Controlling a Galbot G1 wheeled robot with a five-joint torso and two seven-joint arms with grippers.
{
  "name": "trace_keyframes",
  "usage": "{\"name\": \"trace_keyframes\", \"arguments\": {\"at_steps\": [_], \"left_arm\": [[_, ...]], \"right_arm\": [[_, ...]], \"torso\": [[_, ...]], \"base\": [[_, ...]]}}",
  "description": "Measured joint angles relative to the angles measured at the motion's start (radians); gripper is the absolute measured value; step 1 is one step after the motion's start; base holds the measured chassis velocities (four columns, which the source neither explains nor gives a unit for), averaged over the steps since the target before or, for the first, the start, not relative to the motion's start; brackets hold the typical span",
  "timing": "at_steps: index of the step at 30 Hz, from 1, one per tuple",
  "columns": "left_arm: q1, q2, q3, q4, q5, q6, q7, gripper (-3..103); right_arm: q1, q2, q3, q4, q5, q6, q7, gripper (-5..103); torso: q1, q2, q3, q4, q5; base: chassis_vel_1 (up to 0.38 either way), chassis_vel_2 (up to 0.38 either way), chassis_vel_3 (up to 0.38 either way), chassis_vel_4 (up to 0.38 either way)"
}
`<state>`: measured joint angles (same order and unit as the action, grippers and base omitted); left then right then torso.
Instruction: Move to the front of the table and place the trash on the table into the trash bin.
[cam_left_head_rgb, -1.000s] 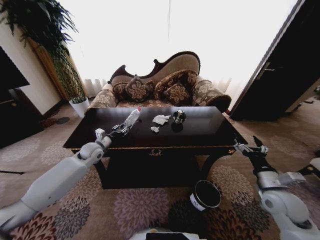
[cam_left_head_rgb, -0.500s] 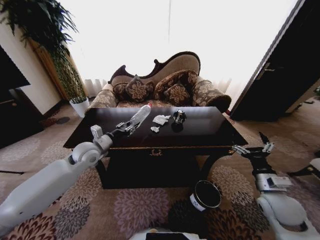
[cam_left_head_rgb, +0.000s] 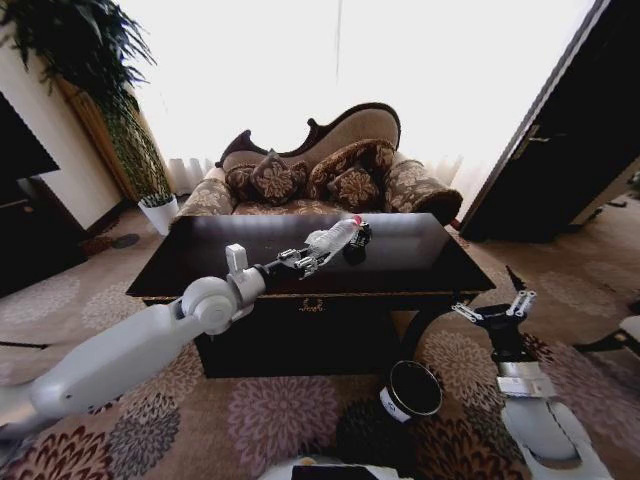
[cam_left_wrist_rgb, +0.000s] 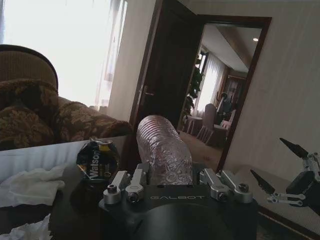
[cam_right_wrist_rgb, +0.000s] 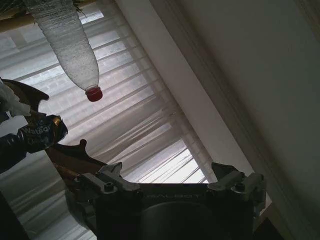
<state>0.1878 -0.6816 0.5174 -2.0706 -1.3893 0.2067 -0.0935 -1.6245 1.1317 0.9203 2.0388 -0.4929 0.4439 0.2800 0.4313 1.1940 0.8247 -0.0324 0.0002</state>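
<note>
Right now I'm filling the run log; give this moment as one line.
left gripper: shut on bottle, over table | right gripper: open, beside table | bin: on floor

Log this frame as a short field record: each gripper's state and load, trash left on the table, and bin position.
left gripper: shut on clear crumpled plastic bottle with red cap, held above the dark glossy table
right gripper: open, holding nothing, off the table's right front corner
trash on table: white paper wads; crushed dark can
black cylindrical trash bin: on the carpet, in front of the table
</note>
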Motion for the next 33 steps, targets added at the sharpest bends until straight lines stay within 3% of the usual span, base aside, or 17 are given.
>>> {"name": "trace_keyframes", "arguments": {"at_steps": [4, 10, 13, 21, 33], "left_arm": [[-0.124, -0.072, 0.092, 0.022, -0.062, 0.014, 0.003, 41], [-0.216, -0.178, 0.178, 0.048, -0.109, 0.02, -0.009, 41], [-0.257, -0.283, 0.245, 0.066, -0.128, 0.02, -0.032, 41], [-0.263, -0.374, 0.298, 0.089, -0.165, 0.018, -0.072, 41], [-0.232, -0.428, 0.312, 0.122, -0.195, 0.01, -0.101, 41]], "right_arm": [[0.016, 0.0, -0.003, -0.009, -0.064, 0.023, 0.019, 100], [0.026, 0.0, -0.008, -0.019, -0.081, 0.029, 0.022, 100], [0.039, 0.001, -0.014, -0.043, -0.091, 0.034, 0.022, 100], [0.053, 0.011, -0.023, -0.053, -0.106, 0.031, 0.026, 100], [0.039, 0.036, -0.034, 0.001, -0.111, 0.005, 0.024, 100]], "torso": [[0.0, 0.0, 0.0, 0.0002, -0.0001], [0.0, 0.0, 0.0, 0.0, 0.0001], [0.0, 0.0, 0.0, -0.0001, 0.0001], [0.0, 0.0, 0.0, 0.0, 0.0001], [0.0, 0.0, 0.0, 0.0001, -0.0002]], "base": [[0.0, 0.0, 0.0, 0.0], [0.0, 0.0, 0.0, 0.0], [0.0, 0.0, 0.0, 0.0], [0.0, 0.0, 0.0, 0.0], [0.0, 0.0, 0.0, 0.0]]}}
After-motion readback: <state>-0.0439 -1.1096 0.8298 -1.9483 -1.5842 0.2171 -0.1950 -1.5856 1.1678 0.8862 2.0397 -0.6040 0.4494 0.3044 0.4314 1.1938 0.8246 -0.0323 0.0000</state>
